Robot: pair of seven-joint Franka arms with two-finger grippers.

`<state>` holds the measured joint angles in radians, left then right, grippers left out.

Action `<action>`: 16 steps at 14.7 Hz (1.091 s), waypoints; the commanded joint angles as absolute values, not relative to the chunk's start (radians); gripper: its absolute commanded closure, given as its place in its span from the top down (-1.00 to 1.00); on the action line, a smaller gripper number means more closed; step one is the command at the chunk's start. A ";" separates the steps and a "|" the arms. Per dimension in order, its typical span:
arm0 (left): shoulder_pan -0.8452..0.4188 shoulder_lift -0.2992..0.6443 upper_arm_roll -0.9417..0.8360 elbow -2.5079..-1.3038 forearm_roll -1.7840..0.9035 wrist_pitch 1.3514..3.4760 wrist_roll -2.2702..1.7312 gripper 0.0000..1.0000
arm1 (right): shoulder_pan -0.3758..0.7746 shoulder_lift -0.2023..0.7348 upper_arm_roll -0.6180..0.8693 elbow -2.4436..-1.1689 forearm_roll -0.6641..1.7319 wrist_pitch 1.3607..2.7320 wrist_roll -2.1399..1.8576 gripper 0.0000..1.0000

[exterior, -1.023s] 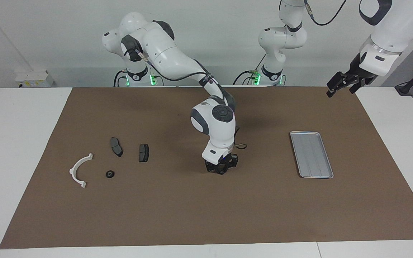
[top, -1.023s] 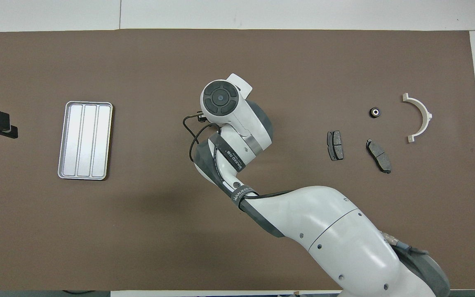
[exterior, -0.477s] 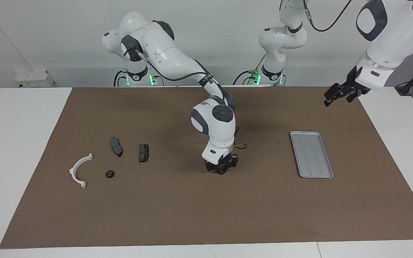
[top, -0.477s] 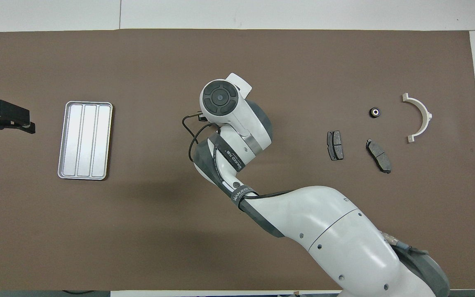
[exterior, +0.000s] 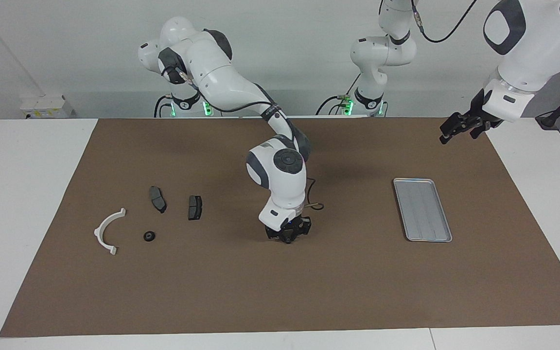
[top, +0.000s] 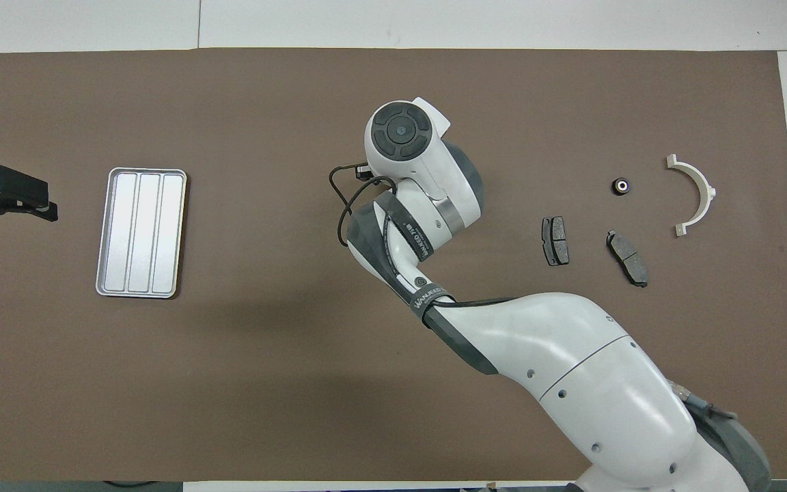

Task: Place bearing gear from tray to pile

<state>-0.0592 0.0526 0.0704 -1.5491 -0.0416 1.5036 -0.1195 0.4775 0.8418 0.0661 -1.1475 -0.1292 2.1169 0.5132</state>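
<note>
The silver-grey ridged tray (exterior: 422,209) (top: 141,232) lies bare toward the left arm's end of the mat. The pile lies toward the right arm's end: a white half-ring bracket (exterior: 107,230) (top: 696,195), two dark brake pads (exterior: 157,199) (exterior: 195,207), and a small black round part (exterior: 149,236) (top: 621,186) between bracket and pads. My right gripper (exterior: 287,234) hangs low over the middle of the mat, between tray and pile. Its wrist hides it in the overhead view. I cannot make out anything in it. My left gripper (exterior: 454,127) (top: 4,199) waits raised beside the tray.
A brown mat (exterior: 280,291) covers the white table (exterior: 22,194). The right arm's forearm (top: 557,369) stretches over the near part of the mat. A loose cable (exterior: 315,206) loops from the right wrist.
My right gripper has moved from the middle of the mat toward the pile, staying low. My left gripper came down a little at first and then held still.
</note>
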 commanded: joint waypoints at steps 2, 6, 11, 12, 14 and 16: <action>-0.067 0.034 0.078 -1.559 -0.029 1.506 -0.118 1.00 | 0.428 0.761 0.081 -1.150 -0.141 2.036 0.462 -1.00; -0.116 0.032 0.075 -1.552 -0.037 1.517 -0.120 1.00 | 0.368 0.698 0.080 -1.152 -0.143 2.007 0.427 -1.00; -0.039 0.029 0.005 -1.551 -0.038 1.512 -0.112 1.00 | 0.210 0.530 0.080 -1.192 -0.127 1.841 0.175 -1.00; -0.016 0.029 -0.021 -1.552 -0.040 1.514 -0.112 1.00 | 0.186 0.496 0.080 -1.219 -0.127 1.829 0.137 -1.00; -0.014 0.028 -0.021 -1.555 -0.040 1.514 -0.112 1.00 | 0.118 0.450 0.081 -1.261 -0.124 1.824 0.042 -1.00; -0.014 0.026 -0.021 -1.555 -0.040 1.516 -0.112 1.00 | 0.059 0.437 0.083 -1.302 -0.092 1.844 -0.035 -1.00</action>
